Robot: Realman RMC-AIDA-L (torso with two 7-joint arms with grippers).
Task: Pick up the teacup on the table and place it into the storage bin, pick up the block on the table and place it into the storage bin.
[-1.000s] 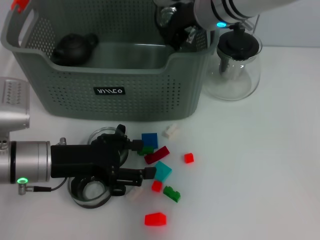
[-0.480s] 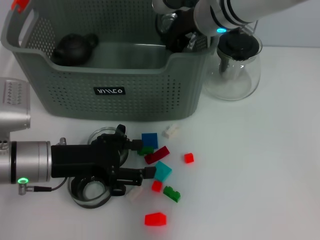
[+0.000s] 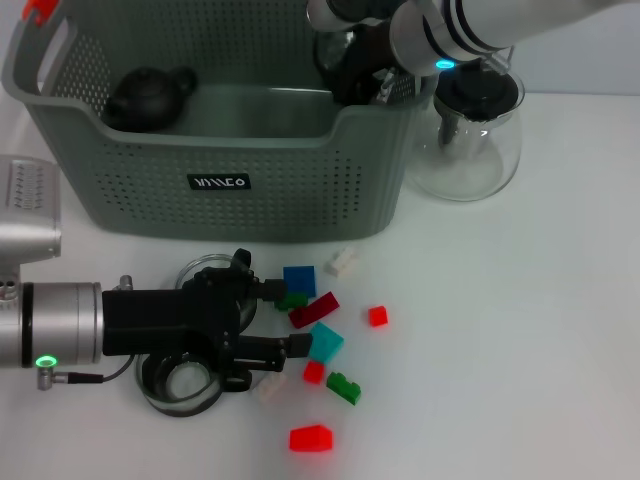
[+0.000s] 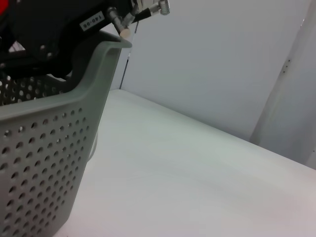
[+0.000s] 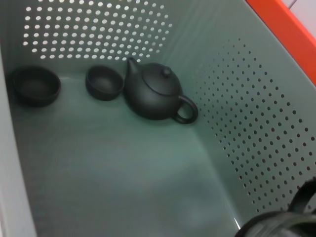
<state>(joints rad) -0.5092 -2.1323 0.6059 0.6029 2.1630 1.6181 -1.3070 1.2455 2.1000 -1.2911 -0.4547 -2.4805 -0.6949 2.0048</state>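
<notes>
The grey-green storage bin (image 3: 230, 150) stands at the back left, and its perforated wall (image 4: 44, 148) fills one side of the left wrist view. Inside it lie a black teapot (image 5: 155, 91) and two dark teacups (image 5: 36, 85) (image 5: 104, 82). My right gripper (image 3: 352, 62) hangs over the bin's back right corner, with something glassy (image 3: 330, 35) beside it. My left gripper (image 3: 285, 318) lies low at the front left, open, with a dark red block (image 3: 314, 310) and a green block (image 3: 292, 300) between its fingers. Two clear glass teacups (image 3: 205, 268) (image 3: 180, 387) sit under that arm.
A glass teapot with a black lid (image 3: 470, 120) stands right of the bin. Loose blocks lie in front of the bin: blue (image 3: 299, 279), teal (image 3: 325, 342), white (image 3: 343, 261), small red (image 3: 377, 316), green (image 3: 343, 387) and a larger red one (image 3: 311, 438).
My right arm has shifted slightly to the right and front over the bin's corner. The left arm and the blocks have not moved.
</notes>
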